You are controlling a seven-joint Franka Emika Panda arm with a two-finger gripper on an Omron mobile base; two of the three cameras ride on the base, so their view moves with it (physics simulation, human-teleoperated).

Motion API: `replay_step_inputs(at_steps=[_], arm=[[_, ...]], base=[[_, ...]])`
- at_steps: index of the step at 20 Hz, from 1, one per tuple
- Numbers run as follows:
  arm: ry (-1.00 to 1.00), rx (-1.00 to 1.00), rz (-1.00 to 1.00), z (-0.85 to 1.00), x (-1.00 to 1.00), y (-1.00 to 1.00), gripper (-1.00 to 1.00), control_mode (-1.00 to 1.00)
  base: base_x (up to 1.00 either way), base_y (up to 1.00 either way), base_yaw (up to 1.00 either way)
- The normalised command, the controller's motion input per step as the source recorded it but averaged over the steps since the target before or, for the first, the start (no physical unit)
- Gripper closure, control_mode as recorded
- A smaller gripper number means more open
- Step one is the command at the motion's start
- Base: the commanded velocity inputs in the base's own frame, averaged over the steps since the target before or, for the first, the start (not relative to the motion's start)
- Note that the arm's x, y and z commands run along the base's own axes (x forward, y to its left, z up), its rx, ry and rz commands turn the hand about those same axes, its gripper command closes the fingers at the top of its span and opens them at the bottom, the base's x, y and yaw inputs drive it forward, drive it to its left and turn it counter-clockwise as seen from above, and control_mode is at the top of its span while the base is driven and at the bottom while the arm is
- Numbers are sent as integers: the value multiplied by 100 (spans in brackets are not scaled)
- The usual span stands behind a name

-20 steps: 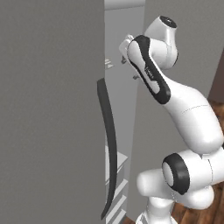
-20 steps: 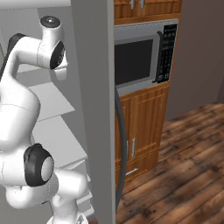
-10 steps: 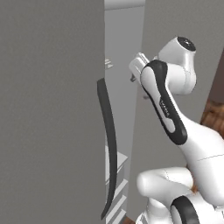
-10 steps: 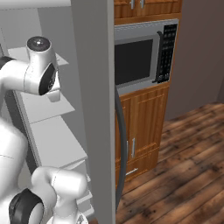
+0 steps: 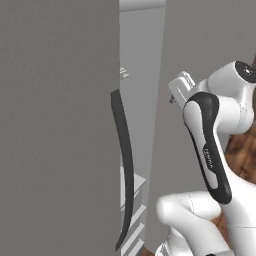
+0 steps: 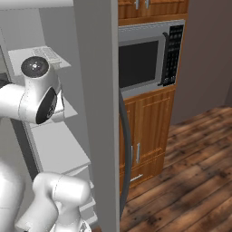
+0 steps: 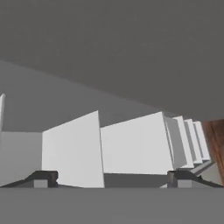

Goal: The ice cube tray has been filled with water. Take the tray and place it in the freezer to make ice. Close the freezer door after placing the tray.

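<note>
- Left base view: The fridge's other door (image 5: pixel 55 125), a flat grey panel, stands shut and takes up the left half of the picture, its long dark curved handle (image 5: pixel 125 170) running down its inner edge. Past that edge lies the freezer (image 5: pixel 142 75), with a small pale object sitting high up on a shelf at the door's edge; it may be the ice cube tray (image 5: pixel 123 73), though too little of it shows to be sure. Lower white shelves (image 5: pixel 131 185) step down behind the handle. The white arm (image 5: pixel 215 150) rises at the right, bent at a dark-trimmed joint, with wooden floor behind it.
- Right base view: The ice cube tray (image 6: pixel 46 54) lies flat on an upper white shelf (image 6: pixel 27 59) inside the freezer (image 6: pixel 59 27), above and behind the arm's rounded joint (image 6: pixel 38 90). The open grey freezer door (image 6: pixel 97 104) stands edge-on down the middle, its dark handle (image 6: pixel 126 154) curving along its right side. To the right are a built-in microwave (image 6: pixel 145 59), brown wooden cabinets (image 6: pixel 145 131) and a plank floor (image 6: pixel 190 181).
- Hand view: The fingers (image 7: pixel 111 179) stand wide apart with nothing between them, one dark tip (image 7: pixel 43 178) at lower left, the other at lower right. Beyond them, white freezer shelves (image 7: pixel 131 148) appear as tilted panels under a broad grey surface.
</note>
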Motion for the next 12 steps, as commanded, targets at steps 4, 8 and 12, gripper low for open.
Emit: replay_step_inputs(at_steps=[4,8,12], arm=[[0,0,-12,0,-29,-36,-100,-100],[0,0,-16,0,-21,-16,-100,-100],[0,0,-4,0,-6,-4,-100,100]], base=[[0,0,0],[0,0,0],[-30,-4,-6]])
